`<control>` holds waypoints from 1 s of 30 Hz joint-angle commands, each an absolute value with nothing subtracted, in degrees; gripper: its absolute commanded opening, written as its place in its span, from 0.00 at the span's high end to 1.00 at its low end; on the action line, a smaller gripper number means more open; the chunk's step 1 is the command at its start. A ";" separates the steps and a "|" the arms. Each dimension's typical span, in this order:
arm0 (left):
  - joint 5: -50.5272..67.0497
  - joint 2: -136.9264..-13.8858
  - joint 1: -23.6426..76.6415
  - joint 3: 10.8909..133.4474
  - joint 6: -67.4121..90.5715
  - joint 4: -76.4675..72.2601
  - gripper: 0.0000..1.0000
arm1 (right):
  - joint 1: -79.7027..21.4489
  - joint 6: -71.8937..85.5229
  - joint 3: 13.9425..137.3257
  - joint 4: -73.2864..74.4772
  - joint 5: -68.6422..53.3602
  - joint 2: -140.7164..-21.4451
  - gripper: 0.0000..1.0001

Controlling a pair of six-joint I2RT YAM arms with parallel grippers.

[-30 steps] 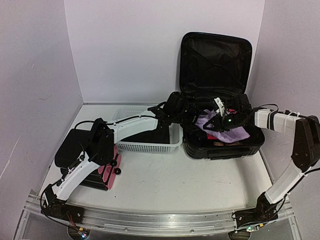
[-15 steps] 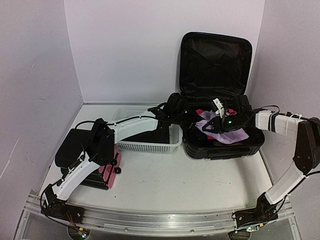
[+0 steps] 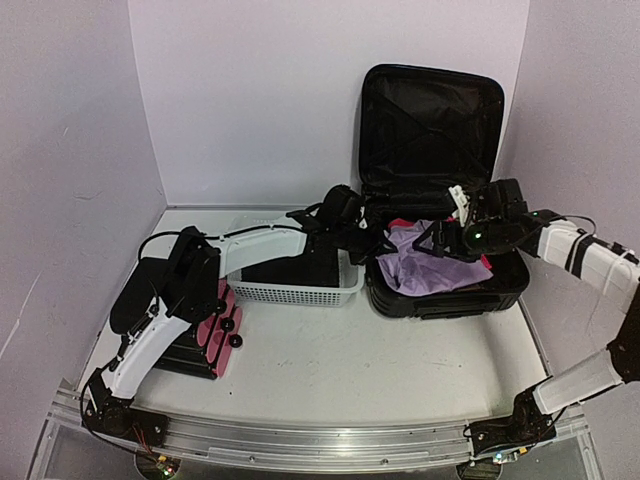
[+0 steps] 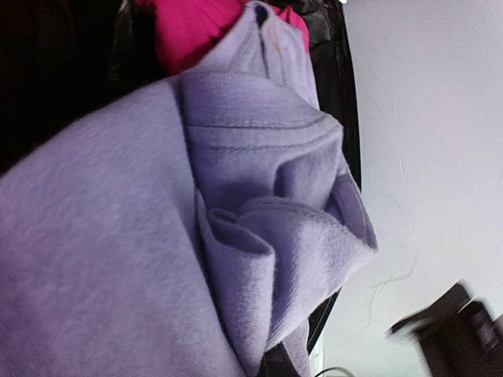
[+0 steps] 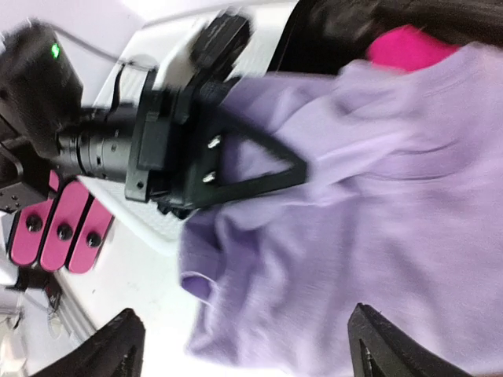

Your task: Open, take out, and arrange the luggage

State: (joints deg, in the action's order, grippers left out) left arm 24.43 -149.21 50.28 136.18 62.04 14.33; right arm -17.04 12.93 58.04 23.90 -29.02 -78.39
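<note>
Black and hard-shelled, the luggage (image 3: 430, 120) stands open at the far right, lid up against the wall; stiff and bulky, best gripped by its near rim; left pincer (image 5: 295, 167) pinches the soft purple cloth (image 5: 393, 196); right pincer (image 5: 251, 342) gapes empty above it.

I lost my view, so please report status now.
Left gripper shut on purple garment. Right gripper open. Luggage open, pink cloth inside. White basket beside it.
</note>
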 commanded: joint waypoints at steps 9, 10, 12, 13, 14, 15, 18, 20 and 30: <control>36.34 -131.41 46.14 123.89 46.96 15.92 1.00 | -14.32 16.52 63.11 32.78 -18.14 -72.25 0.07; 37.27 -130.83 45.57 123.28 46.60 16.72 1.00 | -14.33 16.46 63.03 32.78 -18.09 -72.25 0.07; 38.66 -129.67 44.29 122.55 45.29 19.69 1.00 | -14.30 16.07 63.06 32.95 -17.87 -72.18 0.07; 39.34 -129.02 43.65 121.97 44.18 21.24 1.00 | -14.29 15.82 63.18 33.16 -17.70 -72.16 0.07; 39.94 -128.34 42.88 121.43 43.17 22.77 1.00 | -14.22 15.63 63.31 33.28 -17.53 -72.08 0.07; 40.56 -127.86 42.05 121.30 42.10 24.73 1.00 | -14.24 15.46 63.41 33.41 -17.40 -72.07 0.08; 43.07 -127.60 39.47 121.88 38.91 30.37 1.00 | -14.19 15.15 63.63 33.73 -17.24 -72.07 0.08; 44.29 -127.76 37.49 121.97 37.00 34.02 1.00 | -14.23 15.20 63.63 33.83 -17.49 -72.07 0.09; 45.83 -129.91 30.20 123.52 24.29 46.85 1.00 | -14.24 15.18 63.96 34.82 -17.78 -71.81 0.12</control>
State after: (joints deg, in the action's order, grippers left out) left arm 43.66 -133.03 32.29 121.38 31.97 39.77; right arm -14.26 15.86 62.98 35.31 -18.35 -72.44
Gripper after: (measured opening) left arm 0.064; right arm 0.883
